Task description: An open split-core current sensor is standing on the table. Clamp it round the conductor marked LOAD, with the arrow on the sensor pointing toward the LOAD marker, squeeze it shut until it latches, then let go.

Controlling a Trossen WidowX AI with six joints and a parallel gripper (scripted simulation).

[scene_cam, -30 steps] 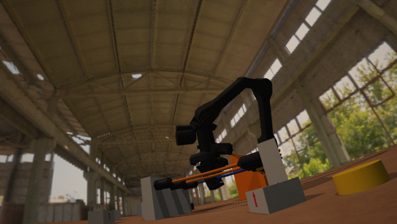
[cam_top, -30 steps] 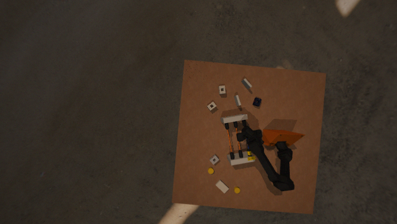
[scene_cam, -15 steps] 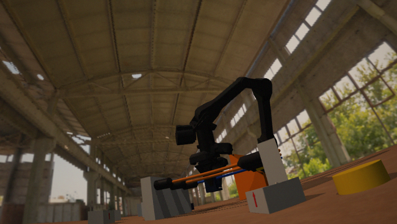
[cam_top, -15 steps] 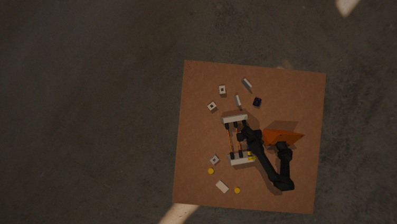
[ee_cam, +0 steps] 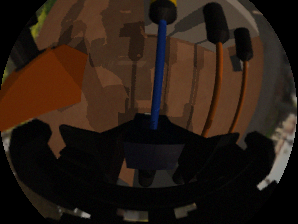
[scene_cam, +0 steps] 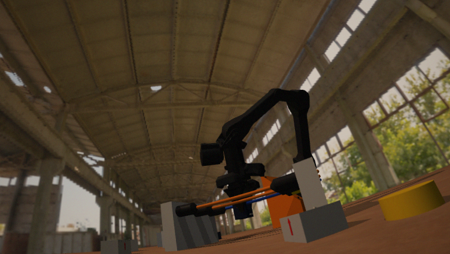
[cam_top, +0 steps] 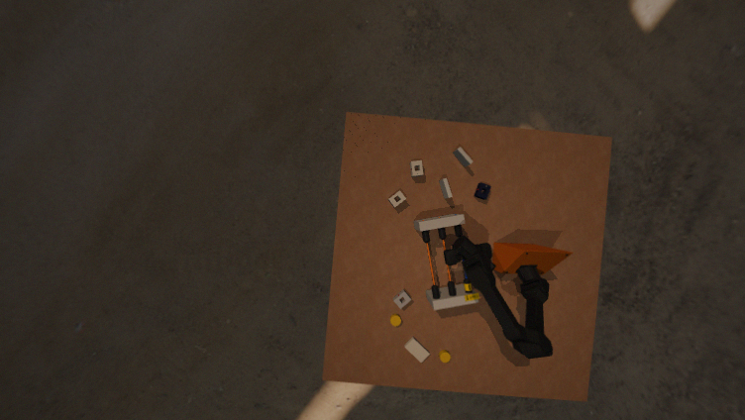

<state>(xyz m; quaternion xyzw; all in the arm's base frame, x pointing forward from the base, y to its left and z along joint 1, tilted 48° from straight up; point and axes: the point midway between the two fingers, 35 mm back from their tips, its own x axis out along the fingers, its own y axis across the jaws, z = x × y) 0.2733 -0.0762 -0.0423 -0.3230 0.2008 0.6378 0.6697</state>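
The blue conductor (ee_cam: 159,75) (scene_cam: 262,197) runs between two upright end blocks, with a yellow band and yellow label (cam_top: 472,297) at one end; the lettering is too small to read. My gripper (ee_cam: 151,124) (scene_cam: 240,202) is over this conductor and shut on the dark blue sensor (ee_cam: 154,156) (scene_cam: 243,212). The conductor runs into the sensor between the fingers in the wrist view. Whether the sensor is latched and where its arrow points cannot be seen. In the top view the arm hides the sensor.
Two orange conductors (cam_top: 430,262) (ee_cam: 219,85) run beside the blue one, between the end blocks (cam_top: 440,223) (scene_cam: 310,183). An orange wedge (cam_top: 532,257) (ee_cam: 45,82) stands on the other side. Several pale blocks, yellow discs (cam_top: 395,320) (cam_top: 444,357) and another dark blue piece (cam_top: 482,191) lie around.
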